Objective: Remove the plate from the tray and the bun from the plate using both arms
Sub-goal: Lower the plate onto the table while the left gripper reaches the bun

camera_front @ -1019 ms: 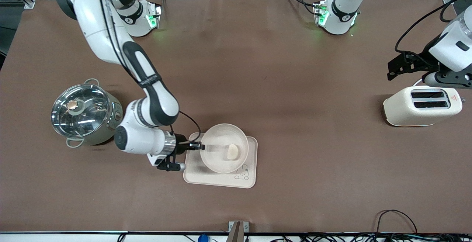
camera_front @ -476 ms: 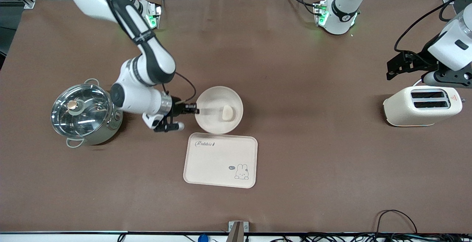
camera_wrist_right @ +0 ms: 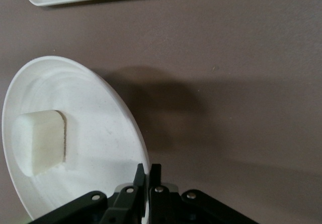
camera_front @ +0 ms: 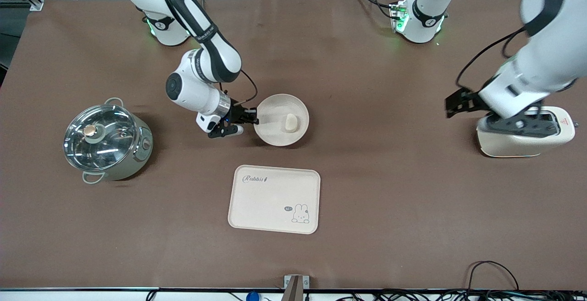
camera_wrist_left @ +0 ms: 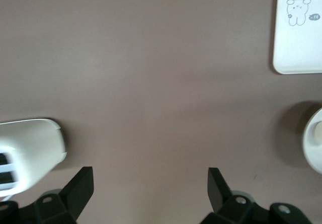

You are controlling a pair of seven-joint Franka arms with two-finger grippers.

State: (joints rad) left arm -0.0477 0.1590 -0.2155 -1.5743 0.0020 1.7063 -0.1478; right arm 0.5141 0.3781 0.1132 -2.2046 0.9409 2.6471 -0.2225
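Round cream plate (camera_front: 281, 119), pinched at its rim by the right gripper (camera_front: 250, 116), has left the rabbit tray (camera_front: 274, 199) for bare table nearer the robots, carrying one pale bun (camera_front: 290, 122). The left gripper (camera_wrist_left: 150, 183), fingers wide, has swung over the cream toaster (camera_front: 525, 136); one steel pot (camera_front: 106, 140) stands apart.

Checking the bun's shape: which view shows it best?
The right wrist view: the bun is largest there, flat end clear, on the plate. The front view shows a small lump; the left wrist view shows only a bit of it.

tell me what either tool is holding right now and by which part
The right tool is shut on the plate at its rim, the bun lying in it. The left tool is open over the table, holding nothing.
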